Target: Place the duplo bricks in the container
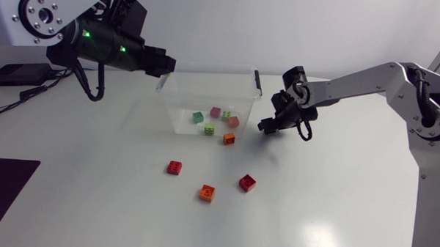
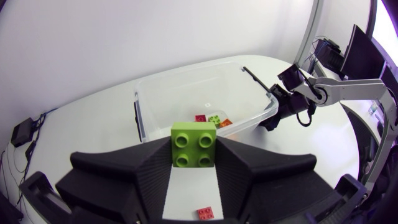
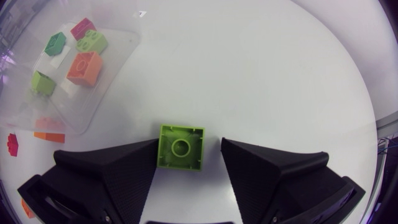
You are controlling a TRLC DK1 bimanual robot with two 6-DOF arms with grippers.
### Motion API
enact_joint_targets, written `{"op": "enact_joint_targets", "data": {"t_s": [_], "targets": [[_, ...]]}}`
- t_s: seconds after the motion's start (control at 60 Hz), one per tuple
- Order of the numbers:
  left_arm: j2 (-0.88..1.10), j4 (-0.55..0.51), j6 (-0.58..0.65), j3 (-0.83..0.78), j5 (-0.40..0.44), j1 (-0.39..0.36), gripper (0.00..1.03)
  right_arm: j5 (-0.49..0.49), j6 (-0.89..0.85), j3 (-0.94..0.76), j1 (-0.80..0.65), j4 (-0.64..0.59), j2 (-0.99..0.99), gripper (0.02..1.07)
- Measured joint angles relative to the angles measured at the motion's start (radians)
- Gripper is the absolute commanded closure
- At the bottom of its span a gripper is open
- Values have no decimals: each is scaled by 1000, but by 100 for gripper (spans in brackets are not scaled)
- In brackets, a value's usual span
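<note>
Clamped tight between both fingers of my left gripper (image 2: 194, 152) is a green brick (image 2: 194, 144), studs facing the camera, and I've got it up in the air! Just ahead of it and lower down sits the clear container (image 2: 180, 71). From the overhead camera that gripper hangs at the container's left rim, well off the table (image 1: 335, 201).

Over to my right gripper (image 3: 189, 149): it's low beside the container's right wall, fingers apart. A lime brick (image 3: 181, 147) lies between them with its hollow underside up. One finger sits right at the brick's edge, and there's a clear gap to the other, so no grip there.

Inside the container, several small bricks (image 1: 197, 117) are scattered across the floor: green, pink, lime and an orange one near the front wall.

Out on the table in front of the container, four more lie loose: two red bricks and two orange bricks, each apart from the others.
</note>
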Motion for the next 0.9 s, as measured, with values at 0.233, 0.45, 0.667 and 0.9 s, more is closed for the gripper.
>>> {"op": "enact_joint_targets", "data": {"t_s": [0.233, 0.45, 0.667, 0.9], "targets": [[45, 44, 0, 17, 8, 0, 77, 0, 0, 1, 15, 0, 0, 80], [104, 114, -5, 21, 29, 11, 77, 1, 0, -34, 16, -32, -53, 80], [192, 150, -25, 79, 35, 12, 76, 0, 0, -107, -3, -86, -273, 80], [275, 171, -45, 184, 35, 8, 75, -19, 4, -155, 12, -134, -480, 80]]}}
